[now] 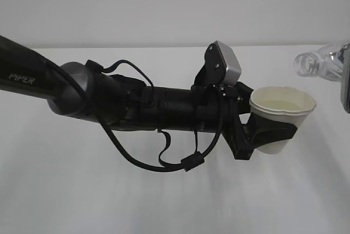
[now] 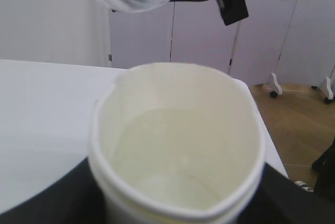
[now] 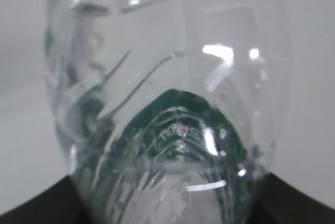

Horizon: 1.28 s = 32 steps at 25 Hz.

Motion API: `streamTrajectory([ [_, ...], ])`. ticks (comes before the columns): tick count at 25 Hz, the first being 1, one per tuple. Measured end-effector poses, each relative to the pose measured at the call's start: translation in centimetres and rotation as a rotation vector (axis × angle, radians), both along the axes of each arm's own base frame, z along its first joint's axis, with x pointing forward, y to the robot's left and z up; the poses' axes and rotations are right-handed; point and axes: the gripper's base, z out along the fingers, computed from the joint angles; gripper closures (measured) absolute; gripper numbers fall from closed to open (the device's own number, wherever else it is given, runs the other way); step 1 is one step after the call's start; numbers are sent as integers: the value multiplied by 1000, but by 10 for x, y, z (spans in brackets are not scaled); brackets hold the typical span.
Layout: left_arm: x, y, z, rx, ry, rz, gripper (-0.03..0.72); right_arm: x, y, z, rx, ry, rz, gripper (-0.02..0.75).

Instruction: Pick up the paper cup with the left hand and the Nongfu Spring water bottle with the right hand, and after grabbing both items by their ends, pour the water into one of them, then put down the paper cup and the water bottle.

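Observation:
My left gripper holds the white paper cup, its black fingers clasping the lower wall. The cup is held upright above the table. Clear water lies in its cream inside, seen close in the left wrist view around the cup. The Nongfu Spring water bottle hangs tilted at the upper right, its open mouth facing left, above and to the right of the cup's rim. My right gripper is shut on the bottle; its green label shows through the plastic. No stream shows between bottle and cup.
The white table lies under the long black left arm and its loose cables. In the left wrist view the table's far edge gives way to wooden floor and grey wall panels.

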Motion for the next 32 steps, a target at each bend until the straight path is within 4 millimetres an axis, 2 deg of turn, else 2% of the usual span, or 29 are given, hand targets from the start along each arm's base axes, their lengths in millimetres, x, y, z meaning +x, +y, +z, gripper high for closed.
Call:
streamTrajectory([
  [8, 0, 0, 0, 0, 0, 0, 242, -6, -1, -13, 58, 35, -29, 332],
  [27, 0, 0, 0, 0, 0, 0, 242, -6, -1, -13, 295, 14, -136, 332],
  [32, 0, 0, 0, -1, 1, 1, 243, -6, -1, -13, 410, 4, -188, 332],
])
